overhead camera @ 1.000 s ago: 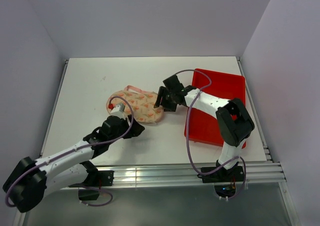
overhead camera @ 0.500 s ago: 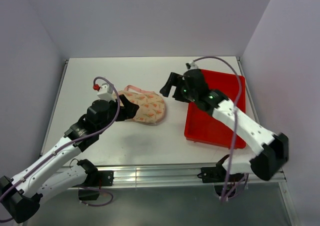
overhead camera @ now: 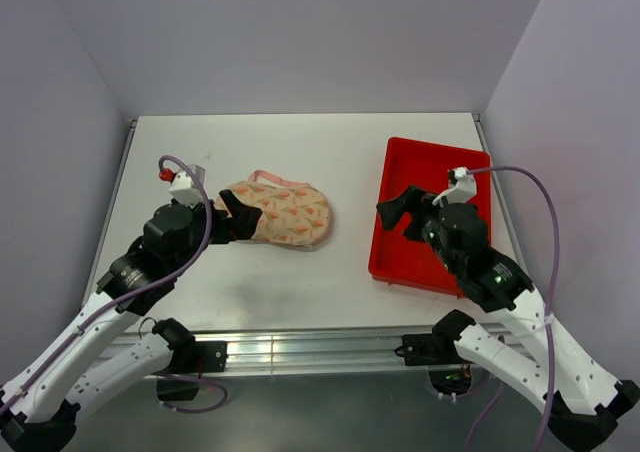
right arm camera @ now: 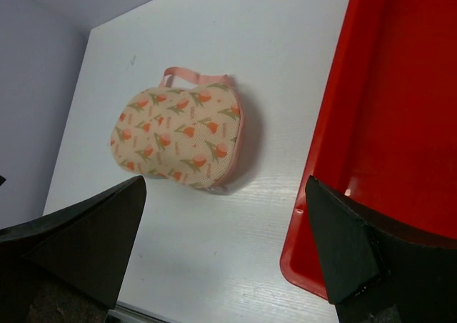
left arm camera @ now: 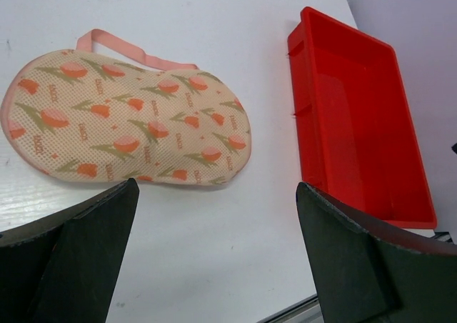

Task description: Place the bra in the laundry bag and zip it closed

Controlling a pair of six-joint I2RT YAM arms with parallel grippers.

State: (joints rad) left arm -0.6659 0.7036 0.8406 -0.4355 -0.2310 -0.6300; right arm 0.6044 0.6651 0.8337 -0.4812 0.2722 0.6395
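Note:
The laundry bag (overhead camera: 287,214) lies closed on the white table, cream with orange-red print and a pink loop at its far edge. It also shows in the left wrist view (left arm camera: 128,126) and the right wrist view (right arm camera: 182,136). The bra is hidden. My left gripper (overhead camera: 238,215) is open and empty, raised just left of the bag; in its wrist view (left arm camera: 218,255) it hangs above bare table. My right gripper (overhead camera: 403,212) is open and empty above the red tray's left part; in its wrist view (right arm camera: 228,248) bare table lies between its fingers.
A red plastic tray (overhead camera: 460,167) stands at the right of the table, with nothing in it, also in the left wrist view (left arm camera: 360,123) and the right wrist view (right arm camera: 400,108). Grey walls close in the table on three sides.
Both arms have lifted and pulled back from the bag. The left gripper moved left and up, the right gripper moved right over the tray. The bag stays closed on the table.

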